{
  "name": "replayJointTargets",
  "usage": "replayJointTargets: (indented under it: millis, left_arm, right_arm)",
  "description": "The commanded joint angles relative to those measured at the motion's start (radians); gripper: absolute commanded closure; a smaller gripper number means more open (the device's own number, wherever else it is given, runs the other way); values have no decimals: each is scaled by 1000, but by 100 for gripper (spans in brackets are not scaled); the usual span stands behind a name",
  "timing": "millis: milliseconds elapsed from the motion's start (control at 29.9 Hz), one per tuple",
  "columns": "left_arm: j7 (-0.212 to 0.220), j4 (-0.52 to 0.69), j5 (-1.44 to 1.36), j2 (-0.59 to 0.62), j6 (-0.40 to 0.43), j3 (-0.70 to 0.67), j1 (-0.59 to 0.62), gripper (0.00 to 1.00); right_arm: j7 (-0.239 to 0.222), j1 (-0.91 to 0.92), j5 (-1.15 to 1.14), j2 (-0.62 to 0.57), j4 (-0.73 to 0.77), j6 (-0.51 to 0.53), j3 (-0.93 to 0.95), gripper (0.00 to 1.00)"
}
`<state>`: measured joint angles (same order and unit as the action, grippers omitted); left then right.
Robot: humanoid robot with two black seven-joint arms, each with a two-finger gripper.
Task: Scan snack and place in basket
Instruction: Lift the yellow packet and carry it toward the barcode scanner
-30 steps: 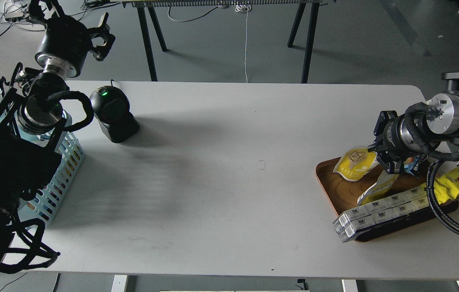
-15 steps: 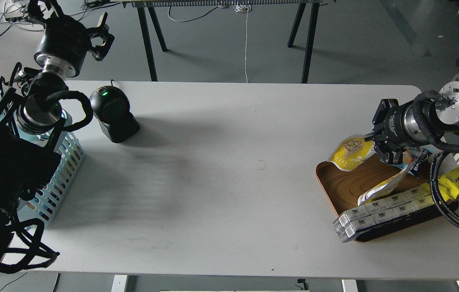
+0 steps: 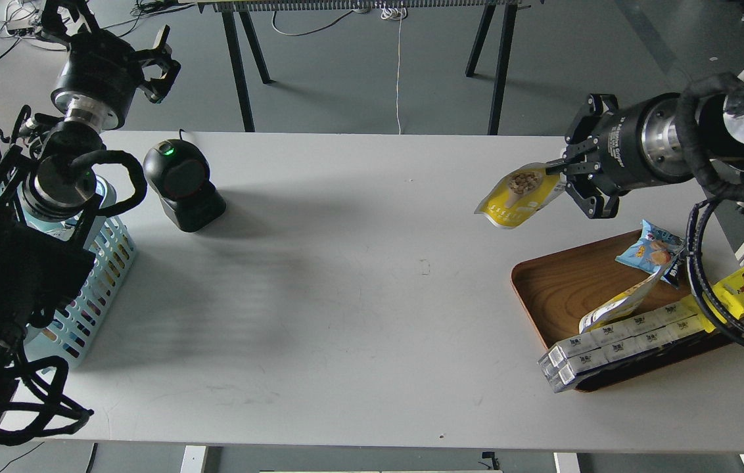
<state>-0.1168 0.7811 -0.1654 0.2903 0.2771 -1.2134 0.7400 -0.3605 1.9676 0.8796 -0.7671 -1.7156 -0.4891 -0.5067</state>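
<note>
The right gripper (image 3: 566, 180) holds the snack (image 3: 520, 195) by its edge, in the air beside the tray (image 3: 546, 299). To scan well, carry it level to the scanner (image 3: 183, 184) and turn the barcode toward it.

one scanner (image 3: 183, 184), one basket (image 3: 93, 289), one tray (image 3: 562, 295), five snack packs
</note>
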Motion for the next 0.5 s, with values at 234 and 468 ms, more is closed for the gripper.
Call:
replayJointTargets:
  millis: [234, 468]
  left_arm:
    - [2, 0, 0, 20, -12, -1, -16, 0]
    - [2, 0, 0, 30, -12, 0, -14, 0]
  right_arm:
    - [8, -271, -10, 400, 289, 0, 266, 100]
    - [9, -418, -80, 620, 464, 0, 388, 100]
